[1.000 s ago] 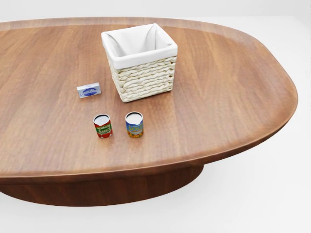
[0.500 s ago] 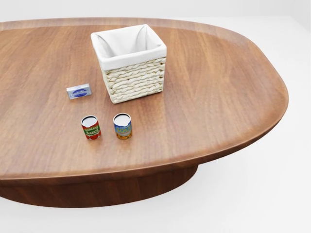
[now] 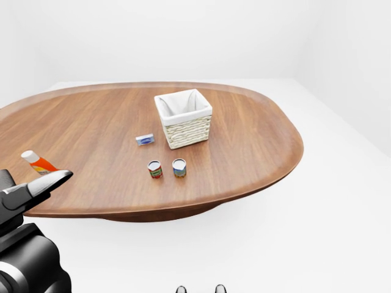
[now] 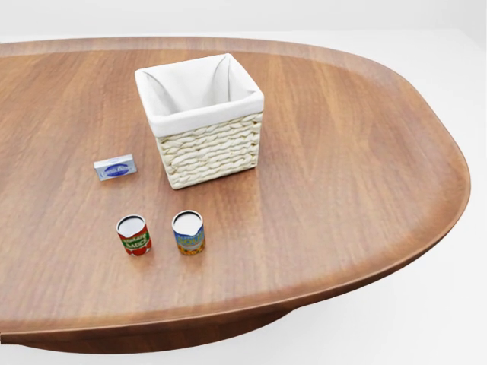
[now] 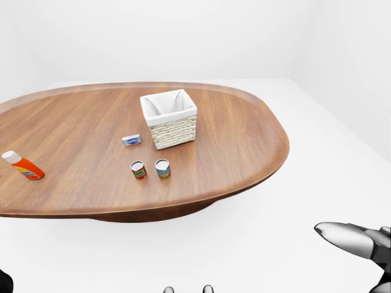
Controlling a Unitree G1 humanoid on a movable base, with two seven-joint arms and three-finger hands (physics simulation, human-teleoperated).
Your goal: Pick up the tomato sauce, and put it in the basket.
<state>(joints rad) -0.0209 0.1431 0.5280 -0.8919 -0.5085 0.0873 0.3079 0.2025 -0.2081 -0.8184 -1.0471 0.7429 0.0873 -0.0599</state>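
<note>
Approach step, nothing grasped yet. Left hand (image 3: 38, 186) low and empty, fingers extended; right hand (image 5: 351, 239) likewise low, holding nothing, far below-right of the surface (image 4: 342, 152). Tomato sauce (image 4: 134, 235) upright, well beyond both hands, just beside another can (image 4: 189, 233), near the basket (image 4: 202, 125). Next: closing in, reaching forward. White, bare room.
</note>
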